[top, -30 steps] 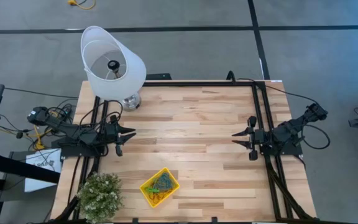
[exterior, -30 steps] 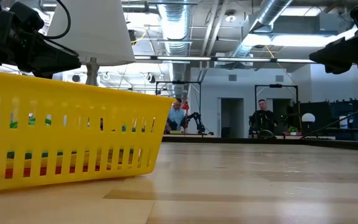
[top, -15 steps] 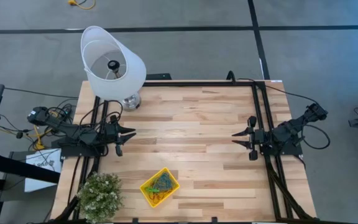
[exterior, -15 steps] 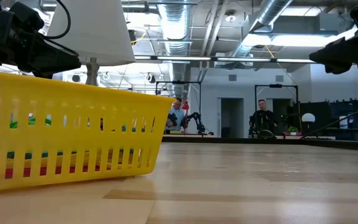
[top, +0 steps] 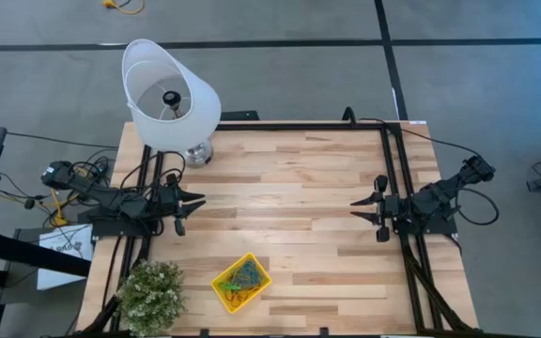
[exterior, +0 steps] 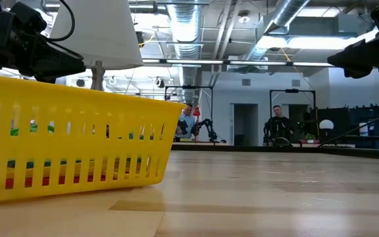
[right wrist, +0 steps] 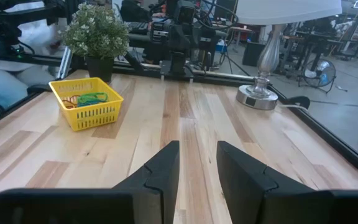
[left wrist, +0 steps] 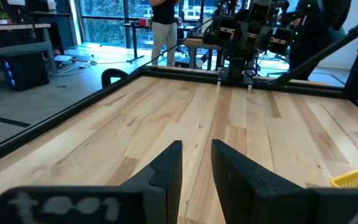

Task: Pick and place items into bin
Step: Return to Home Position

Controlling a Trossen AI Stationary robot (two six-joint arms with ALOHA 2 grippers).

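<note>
Evidently finished, left pincer [left wrist: 196, 144] and right pincer [right wrist: 197, 144] sit parked at opposite bench [top: 289, 188] edges, slightly parted and empty; rubber bands [top: 242, 277] lie in the yellow bin [top: 260, 266].

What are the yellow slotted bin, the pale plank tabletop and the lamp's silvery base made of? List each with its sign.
Yellow slotted bin: likely moulded plastic, glossy, uniform colour, thin ribs.
Pale plank tabletop: wood, matte, visible grain and board seams.
Lamp's silvery base: probably polished metal, mirror-like reflections; could be plated plastic.
</note>
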